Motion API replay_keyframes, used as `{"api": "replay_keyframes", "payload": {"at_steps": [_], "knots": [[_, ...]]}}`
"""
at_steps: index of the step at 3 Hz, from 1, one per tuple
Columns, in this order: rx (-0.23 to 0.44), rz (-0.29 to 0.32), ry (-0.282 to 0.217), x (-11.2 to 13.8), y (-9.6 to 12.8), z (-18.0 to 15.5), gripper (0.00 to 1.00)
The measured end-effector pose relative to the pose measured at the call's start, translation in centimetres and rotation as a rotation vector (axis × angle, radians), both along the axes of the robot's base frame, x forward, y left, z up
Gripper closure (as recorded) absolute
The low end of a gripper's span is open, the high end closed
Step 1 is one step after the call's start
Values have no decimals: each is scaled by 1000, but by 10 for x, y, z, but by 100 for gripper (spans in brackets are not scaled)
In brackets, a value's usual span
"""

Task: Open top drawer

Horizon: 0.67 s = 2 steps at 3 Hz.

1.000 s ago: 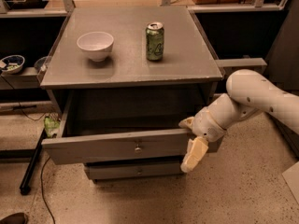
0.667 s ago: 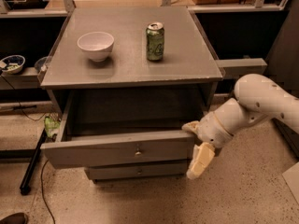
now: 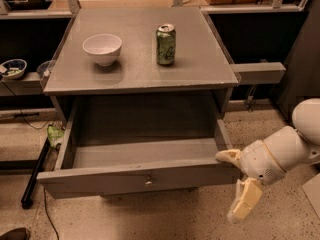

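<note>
One white jointed arm (image 3: 292, 146) reaches in from the right, wrist angled downward. The cream two-finger gripper (image 3: 229, 186) sits at the right front corner of the wide grey wooden top drawer (image 3: 100, 180), jaws apart, upper finger touching it. Drawer stands open below the grey bench (image 3: 140, 69).

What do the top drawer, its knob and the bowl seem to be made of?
Top drawer: probably wood, painted matte grey; flat plank front. Knob: seemingly metal, small glint. Bowl: glossy white, ceramic or plastic. The claw is at the drawer's right front corner.
</note>
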<state>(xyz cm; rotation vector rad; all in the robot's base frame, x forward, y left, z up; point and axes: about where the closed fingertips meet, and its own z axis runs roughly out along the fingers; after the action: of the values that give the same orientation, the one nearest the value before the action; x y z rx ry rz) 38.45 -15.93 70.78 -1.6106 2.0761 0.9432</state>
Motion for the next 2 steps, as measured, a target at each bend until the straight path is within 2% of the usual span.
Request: {"api": "replay_keyframes", "payload": {"at_steps": [1,2], "knots": [[0,0,0,0,0,0,0],[-7,-12,-35,9,3,4,0]]}}
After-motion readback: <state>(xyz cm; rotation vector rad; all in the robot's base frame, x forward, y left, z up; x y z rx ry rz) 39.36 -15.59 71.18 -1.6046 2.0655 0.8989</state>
